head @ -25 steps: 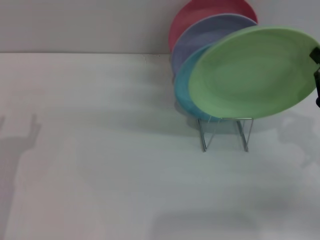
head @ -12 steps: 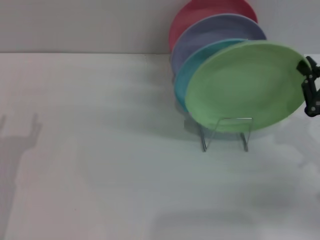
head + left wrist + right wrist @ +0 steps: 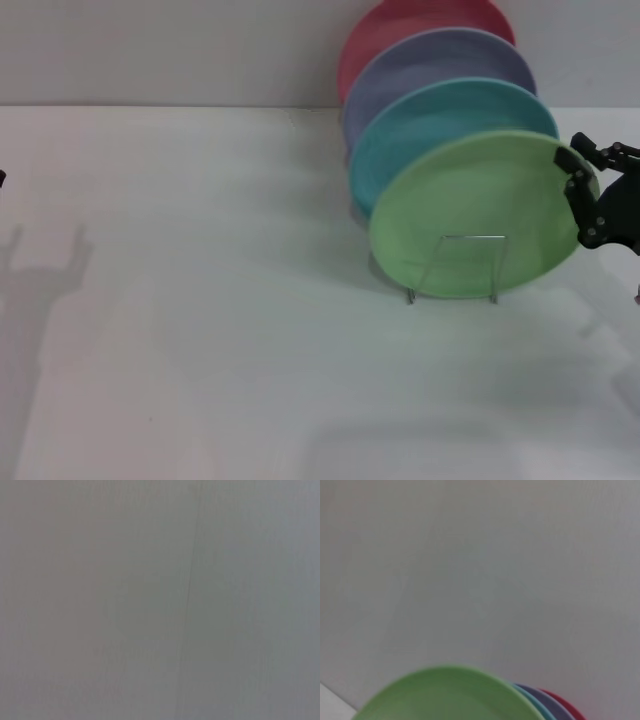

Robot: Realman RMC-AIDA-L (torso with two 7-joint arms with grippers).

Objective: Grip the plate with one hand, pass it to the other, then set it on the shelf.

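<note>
The head camera looks forward and down over the white matte table point(image 3: 200, 350) toward the pale back wall point(image 3: 150, 50). The right wrist camera sits close in front of the round light green plastic plate point(image 3: 445, 695) (shared with the head view point(image 3: 470, 215)), facing blank wall. The left wrist camera sees only featureless grey.
</note>
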